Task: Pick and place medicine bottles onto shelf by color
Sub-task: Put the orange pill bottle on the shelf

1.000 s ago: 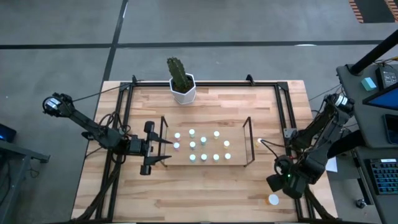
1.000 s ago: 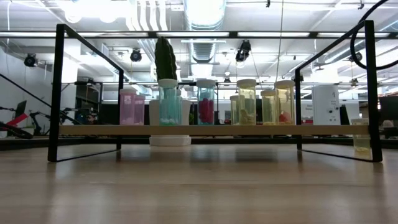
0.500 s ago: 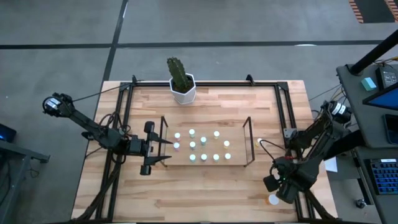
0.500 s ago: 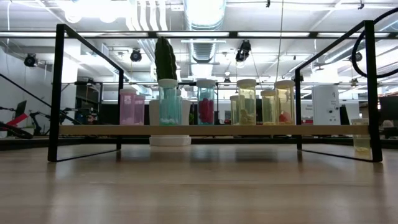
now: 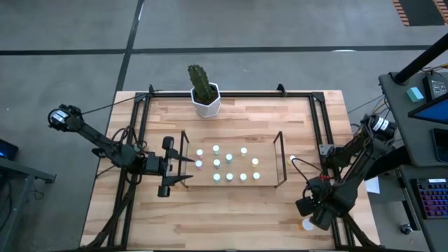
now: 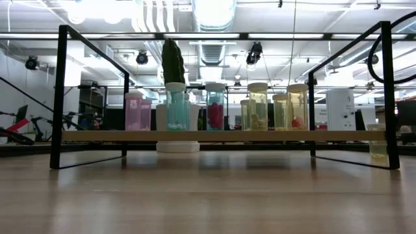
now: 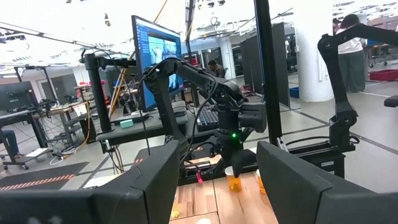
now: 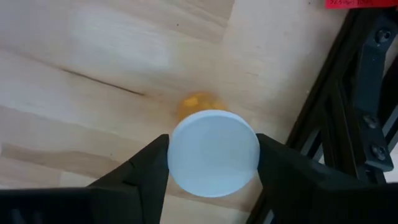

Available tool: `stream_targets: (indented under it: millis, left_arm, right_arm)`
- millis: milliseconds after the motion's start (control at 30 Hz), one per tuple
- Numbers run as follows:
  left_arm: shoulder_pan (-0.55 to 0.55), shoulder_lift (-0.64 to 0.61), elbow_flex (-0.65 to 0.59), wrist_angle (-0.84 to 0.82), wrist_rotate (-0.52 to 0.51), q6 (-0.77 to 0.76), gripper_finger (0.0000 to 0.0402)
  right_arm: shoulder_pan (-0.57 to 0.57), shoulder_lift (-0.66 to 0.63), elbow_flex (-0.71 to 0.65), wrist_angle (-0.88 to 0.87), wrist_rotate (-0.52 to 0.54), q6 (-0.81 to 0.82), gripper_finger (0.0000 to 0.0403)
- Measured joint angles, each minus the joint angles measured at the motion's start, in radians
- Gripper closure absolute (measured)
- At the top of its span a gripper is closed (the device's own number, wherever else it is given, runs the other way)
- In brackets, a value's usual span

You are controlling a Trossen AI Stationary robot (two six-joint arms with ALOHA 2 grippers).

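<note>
Right gripper [image 8: 213,163] fingers astride bottle [image 8: 214,152]

colours on the table

the table [image 5: 238,210] is pale wood with darker grain streaks, edged by a black frame [image 5: 231,94]. the shelf [image 6: 221,136] has thin black wire and a light wood base. its bottles [image 6: 215,106] carry white caps; their tints run pink, teal, then yellowish. a bottle [image 8: 214,152] by the right gripper [image 8: 214,163] has a white cap and orange contents. the cactus [image 5: 201,82] is green, in a white pot [image 5: 207,106]. both arms are dark.
</note>
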Motion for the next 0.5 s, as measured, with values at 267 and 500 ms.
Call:
stream_targets:
  millis: [267,500]
  left_arm:
    - [0.0,0.0,0.0,0.0,-0.009,0.0,0.0204]
    - [0.0,0.0,0.0,0.0,-0.018,0.0,0.0204]
  right_arm:
    - [0.0,-0.065,0.05,0.032,-0.058,-0.157,0.0194]
    - [-0.008,-0.055,0.276,0.027,0.092,-0.454,0.02]
